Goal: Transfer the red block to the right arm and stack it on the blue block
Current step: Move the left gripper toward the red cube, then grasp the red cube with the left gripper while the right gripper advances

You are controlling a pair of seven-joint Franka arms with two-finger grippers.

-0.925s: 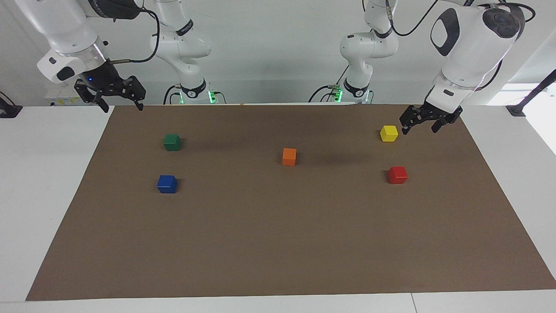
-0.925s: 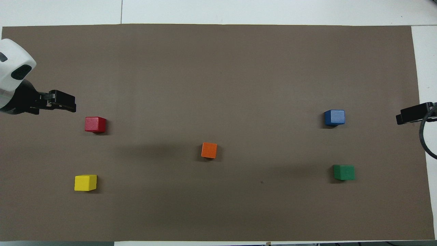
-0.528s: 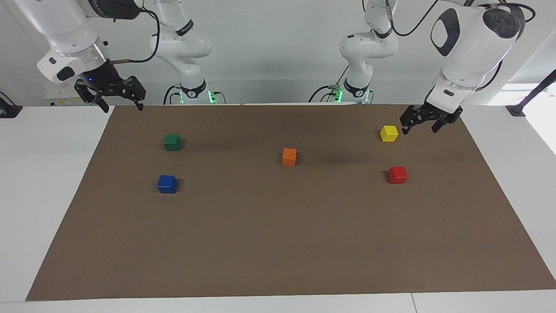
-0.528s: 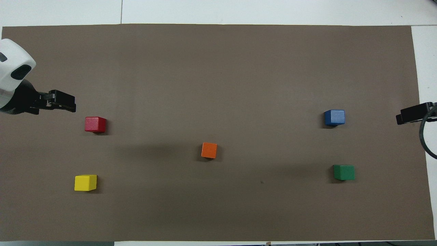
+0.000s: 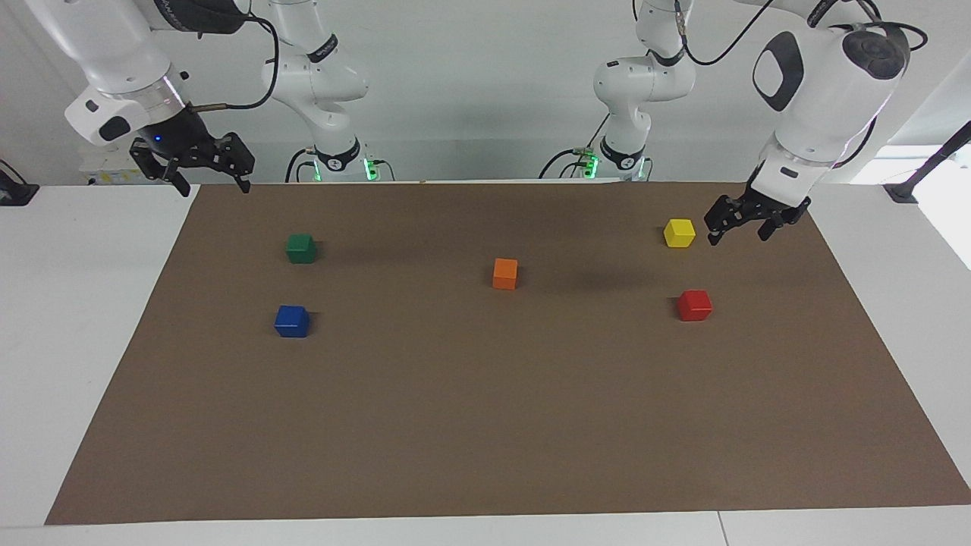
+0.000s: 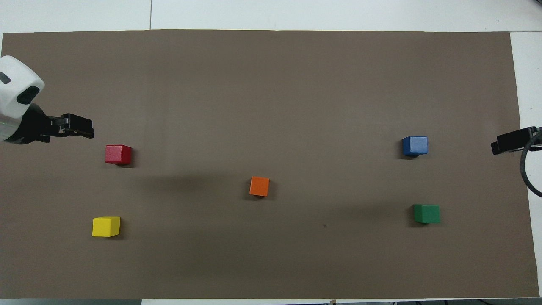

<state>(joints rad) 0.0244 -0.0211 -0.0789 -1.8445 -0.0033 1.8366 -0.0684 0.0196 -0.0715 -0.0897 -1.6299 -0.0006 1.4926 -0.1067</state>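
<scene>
This is a robotics lab, set up for testing. Two white jointed robot arms (image 5: 819,83) (image 5: 114,68) are mounted at the far edge of a plain white table (image 5: 83,318), with black cables (image 5: 265,53) looping off them and green status lights (image 5: 369,168) glowing at their bases. A brown paper mat (image 5: 485,425) covers most of the tabletop like a marked work area. On it sit small coloured cubes (image 5: 505,273), spread well apart, the kind used as test pieces. The wall (image 5: 485,91) is bare and pale, with no furniture or household things around, and a black clamp stand (image 5: 929,163) is fixed at the table's right edge.
</scene>
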